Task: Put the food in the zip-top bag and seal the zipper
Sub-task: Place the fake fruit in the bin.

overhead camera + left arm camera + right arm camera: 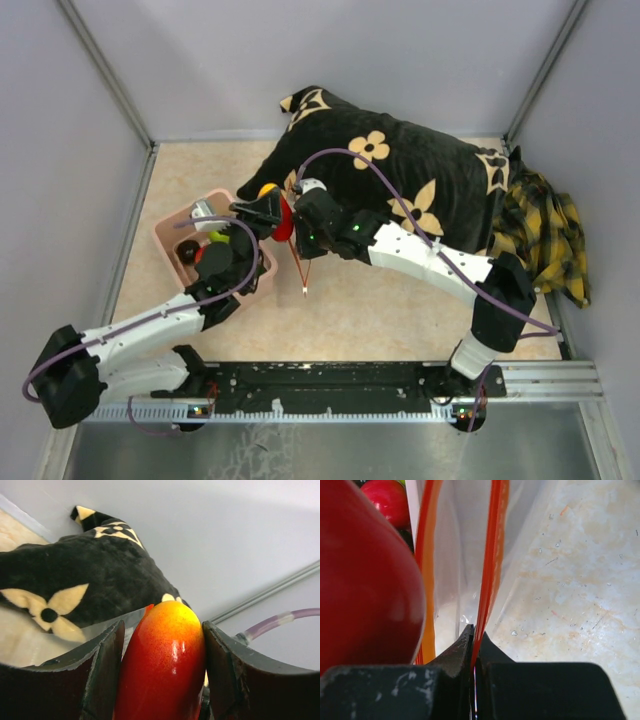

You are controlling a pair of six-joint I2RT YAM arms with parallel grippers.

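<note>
Left wrist view: my left gripper (pixel 164 630) is clamped on a glossy toy fruit (pixel 165 670), with one finger (pixel 102 670) pressed to each flank. The fruit's long axis lies across my fingers. Its deep red body sticks out past my fingertips and its yellow tip points back, toward the black flowered cushion (pixel 75 575) and the grey wall (pixel 225 530). The frame edge cuts off its lower end, so I cannot see how deep it sits in my grip.

Right wrist view: my right gripper (pixel 474 642) is pinched tight on the zipper strip (pixel 491 555) of the zip-top bag (pixel 457 555). That red-orange strip runs straight away from my jaws. The matching strip on the other lip stands apart from it, so the mouth gapes. The fruit fills the left of this view as a red blur just beside that far lip; I cannot tell whether it touches the film. Past it a small red toy (pixel 390 500) shows, mostly cropped. The pale table (pixel 580 580) lies to the right.

From the top external camera, both grippers meet just right of the pink tub (pixel 170 230), which holds more toys (pixel 214 237), in front of the cushion. The strip slants from my right gripper toward the table's near edge. The clear film is nearly invisible there, and my arms hide most of the fruit.
</note>
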